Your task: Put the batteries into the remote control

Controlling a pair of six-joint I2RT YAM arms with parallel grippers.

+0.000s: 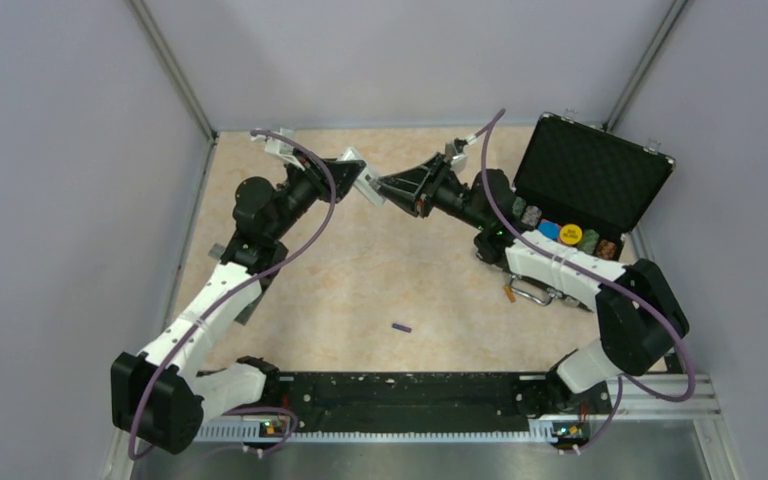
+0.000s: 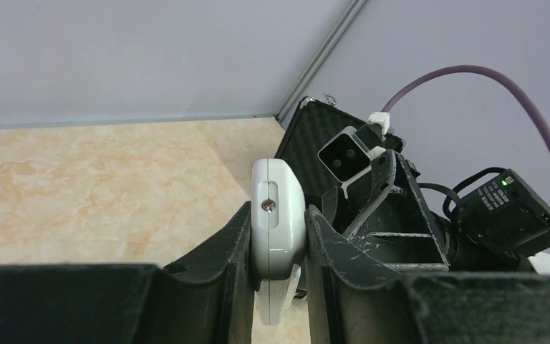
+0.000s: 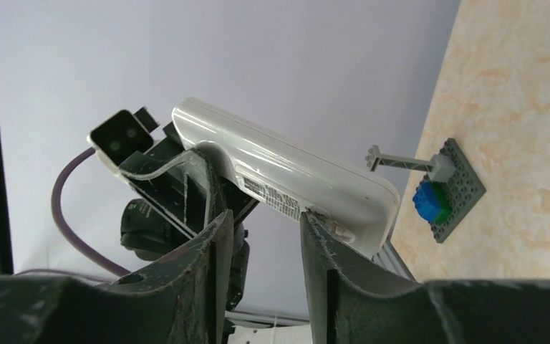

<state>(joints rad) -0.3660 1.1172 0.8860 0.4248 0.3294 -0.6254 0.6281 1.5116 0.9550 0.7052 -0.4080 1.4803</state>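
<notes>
The white remote control (image 2: pixel 278 215) is held up above the table, edge-on between the two fingers of my left gripper (image 2: pixel 278 236), which is shut on it. In the top view the remote control (image 1: pixel 370 187) sits between both grippers at the back of the table. My right gripper (image 3: pixel 261 223) is open just to the right of the remote control (image 3: pixel 286 172). Its right fingertip (image 3: pixel 314 223) touches the remote's labelled side, and nothing lies between the fingers. One dark purple battery (image 1: pixel 401 327) lies on the table near the front. The battery bay is hidden from view.
An open black case (image 1: pixel 592 170) stands at the back right, with poker-chip stacks (image 1: pixel 560 235) along its front edge. A grey brick plate carrying a blue brick (image 3: pixel 444 193) lies by the left wall. A metal handle (image 1: pixel 530 293) lies by the right arm.
</notes>
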